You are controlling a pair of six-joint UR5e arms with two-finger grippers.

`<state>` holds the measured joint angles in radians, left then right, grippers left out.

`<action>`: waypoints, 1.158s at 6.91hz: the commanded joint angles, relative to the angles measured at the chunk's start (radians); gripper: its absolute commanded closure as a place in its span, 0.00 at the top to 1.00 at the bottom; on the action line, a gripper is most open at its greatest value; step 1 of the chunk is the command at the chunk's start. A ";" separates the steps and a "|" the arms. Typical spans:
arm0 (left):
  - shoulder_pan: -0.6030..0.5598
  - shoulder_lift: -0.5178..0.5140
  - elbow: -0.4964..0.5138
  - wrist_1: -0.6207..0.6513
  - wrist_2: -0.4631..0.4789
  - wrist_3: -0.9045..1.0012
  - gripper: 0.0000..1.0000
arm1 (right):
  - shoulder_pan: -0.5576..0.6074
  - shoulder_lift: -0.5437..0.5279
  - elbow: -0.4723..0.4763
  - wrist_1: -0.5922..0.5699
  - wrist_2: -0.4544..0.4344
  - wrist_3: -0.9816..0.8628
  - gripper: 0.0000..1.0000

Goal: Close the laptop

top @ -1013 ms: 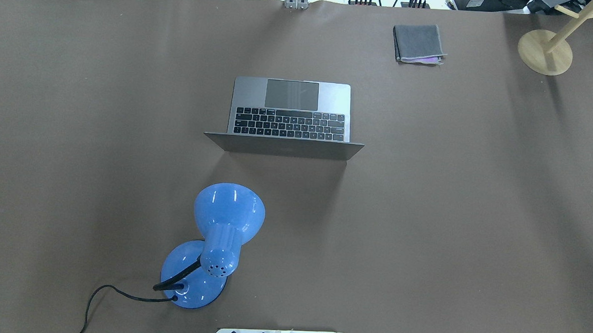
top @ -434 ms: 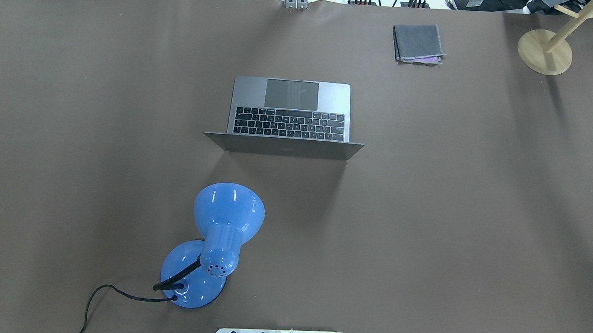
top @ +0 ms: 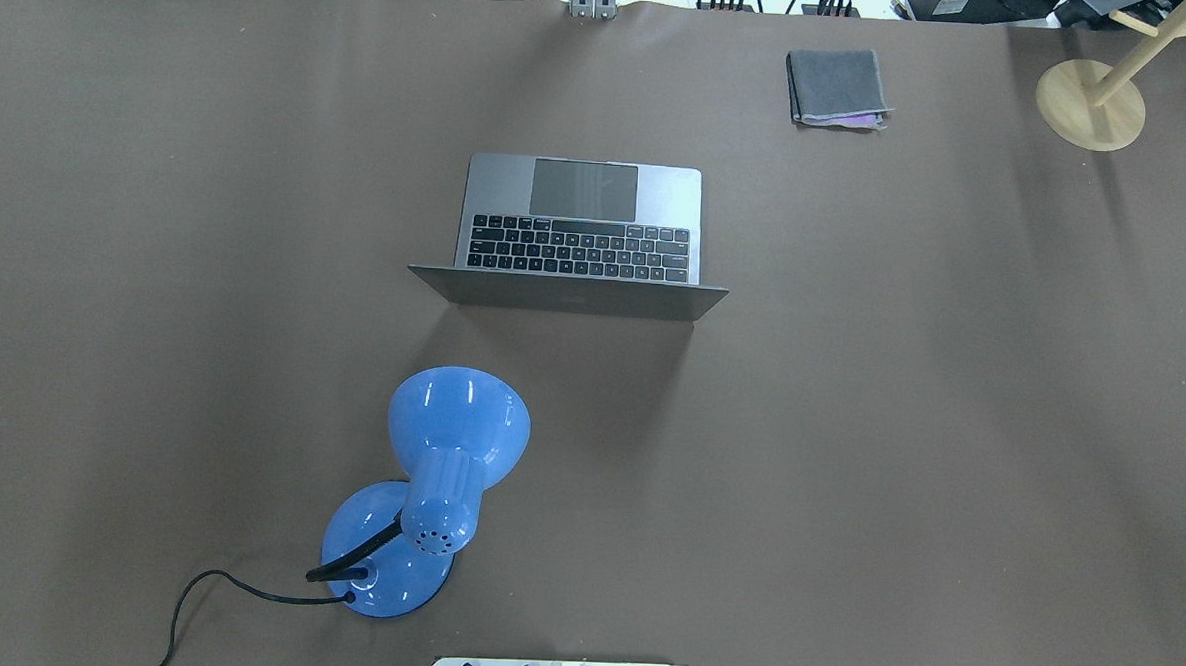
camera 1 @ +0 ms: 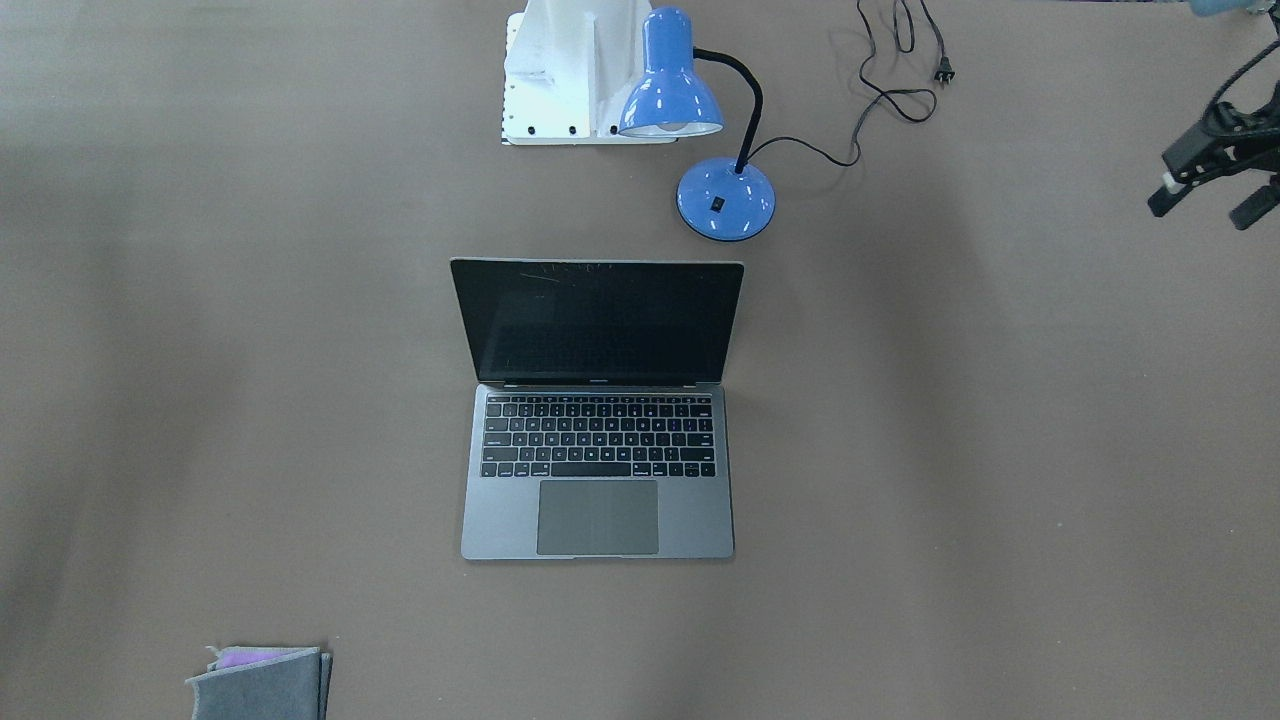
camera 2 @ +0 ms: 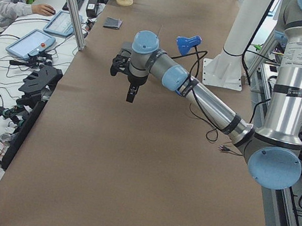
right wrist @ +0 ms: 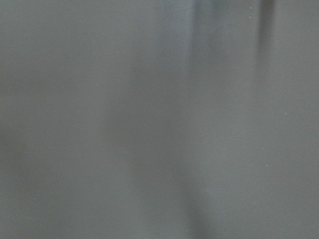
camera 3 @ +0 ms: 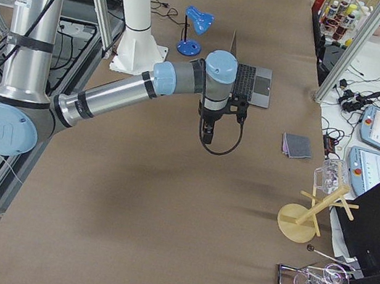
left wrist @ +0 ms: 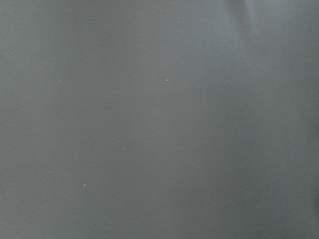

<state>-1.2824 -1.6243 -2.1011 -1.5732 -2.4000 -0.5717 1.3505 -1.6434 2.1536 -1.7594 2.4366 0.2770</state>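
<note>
The space-grey laptop [camera 1: 597, 440] stands open at the table's middle, its black screen [camera 1: 597, 322] upright and facing away from me, keyboard and trackpad showing. From overhead I see the back of its lid [top: 567, 294]. My left gripper [camera 1: 1205, 212] hovers far off toward my left end of the table, its two fingers apart and empty; it also shows in the exterior left view [camera 2: 133, 94]. My right gripper [camera 3: 208, 134] shows only in the exterior right view, hanging above the table beside the laptop; it is open. Both wrist views show bare brown table.
A blue desk lamp [top: 436, 486] with a black cord stands between my base and the laptop's lid. A folded grey cloth [top: 837, 87] lies at the far right. A wooden stand [top: 1091, 103] is at the far right corner.
</note>
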 commanded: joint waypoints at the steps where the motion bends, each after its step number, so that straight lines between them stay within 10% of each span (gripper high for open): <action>1: 0.195 -0.110 -0.060 0.004 0.066 -0.312 0.91 | -0.197 0.016 0.025 0.273 -0.039 0.413 0.98; 4: 0.395 -0.216 -0.082 0.005 0.145 -0.544 0.67 | -0.422 0.160 0.072 0.308 -0.105 0.829 0.57; 6: 0.518 -0.287 -0.053 0.007 0.222 -0.621 0.09 | -0.569 0.258 0.065 0.305 -0.202 0.977 0.00; 8: 0.598 -0.344 0.001 0.007 0.249 -0.678 0.00 | -0.700 0.347 0.036 0.299 -0.318 1.082 0.00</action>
<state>-0.7319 -1.9349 -2.1304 -1.5657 -2.1748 -1.2122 0.7253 -1.3496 2.2084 -1.4581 2.1813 1.2916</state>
